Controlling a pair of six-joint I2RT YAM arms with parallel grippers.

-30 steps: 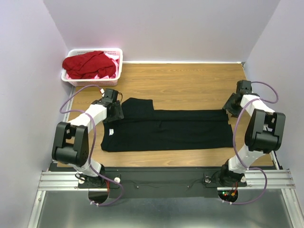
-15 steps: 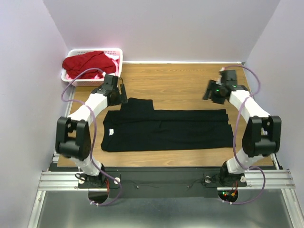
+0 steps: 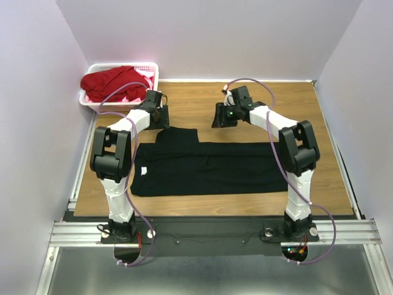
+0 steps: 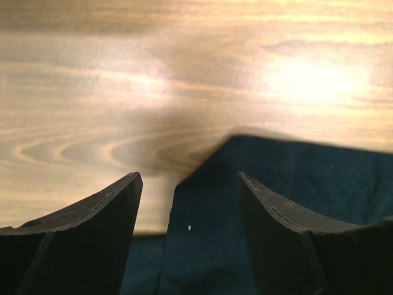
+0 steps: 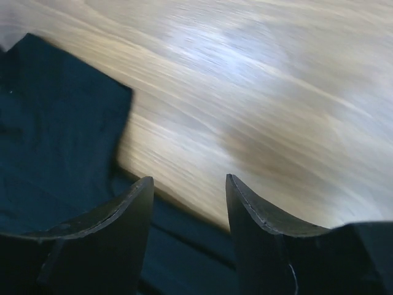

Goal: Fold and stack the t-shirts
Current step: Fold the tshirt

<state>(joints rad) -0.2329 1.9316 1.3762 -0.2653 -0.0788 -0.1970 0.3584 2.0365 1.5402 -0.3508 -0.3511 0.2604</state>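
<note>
A black t-shirt (image 3: 209, 169) lies flat on the wooden table as a long strip, with one sleeve (image 3: 179, 135) sticking out at its far left. My left gripper (image 3: 162, 120) hovers open at that sleeve's far left corner. In the left wrist view the dark sleeve (image 4: 288, 178) lies under and between the spread fingers of my left gripper (image 4: 190, 184). My right gripper (image 3: 217, 120) is open over bare wood just beyond the shirt's far edge. The right wrist view shows my right gripper (image 5: 189, 184) above that edge of the black t-shirt (image 5: 55, 117). A red t-shirt (image 3: 113, 83) and a pink one (image 3: 98, 97) lie bunched in the basket.
A white slotted basket (image 3: 153, 86) stands at the table's far left corner, close behind my left arm. Lilac walls close in the table on the left, right and far sides. Bare wood (image 3: 276, 104) stretches beyond the shirt to the right.
My right arm has swung from the shirt's right end leftwards to the far middle. My left gripper has moved farther from the base, to the sleeve's far corner. The shirt has not moved.
</note>
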